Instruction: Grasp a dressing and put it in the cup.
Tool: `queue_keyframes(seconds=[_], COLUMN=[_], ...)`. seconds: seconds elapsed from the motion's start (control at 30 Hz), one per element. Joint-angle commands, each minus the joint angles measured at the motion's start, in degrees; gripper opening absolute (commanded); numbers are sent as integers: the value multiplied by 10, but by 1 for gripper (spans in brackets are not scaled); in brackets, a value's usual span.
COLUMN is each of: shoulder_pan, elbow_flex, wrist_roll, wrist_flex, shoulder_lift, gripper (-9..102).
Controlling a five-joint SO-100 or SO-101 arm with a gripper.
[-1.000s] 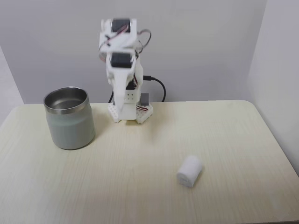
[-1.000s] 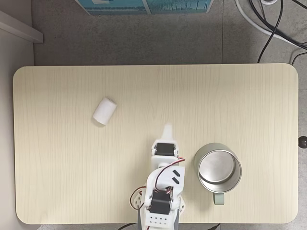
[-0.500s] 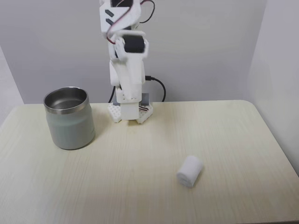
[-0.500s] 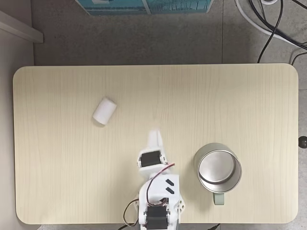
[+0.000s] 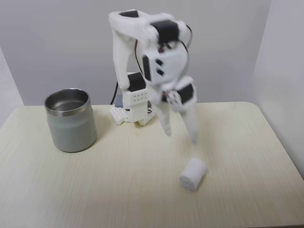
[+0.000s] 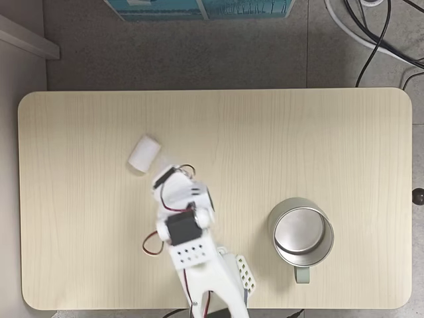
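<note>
The dressing is a small white roll lying on its side on the pale wood table, front right in a fixed view and upper left in another fixed view. My gripper hangs just above and slightly behind the roll, open, with both fingers pointing down and nothing between them. From above, the gripper sits close beside the roll, a little toward the arm's base. The cup, grey-green with a shiny steel inside, stands upright at the table's left; from above the cup is at lower right, holding nothing.
The arm's base stands at the table's back edge with a black cable behind it. Grey walls close in the back and right. Cables and a blue box lie on the floor beyond the table.
The arm has unfolded from an upright pose and swung out and down toward the dressing. The dressing and cup have not moved.
</note>
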Motion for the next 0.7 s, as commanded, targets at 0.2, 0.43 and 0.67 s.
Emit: queue_keyframes(seconds=[0.2,0.43,0.67], shoulder_pan=[-33,-43,-69], elbow_flex=[44,54,79], wrist_roll=[12,19,33], wrist_flex=[-83,-128,-131], shoulder_lift=[189,290,330], gripper=[27,27,26])
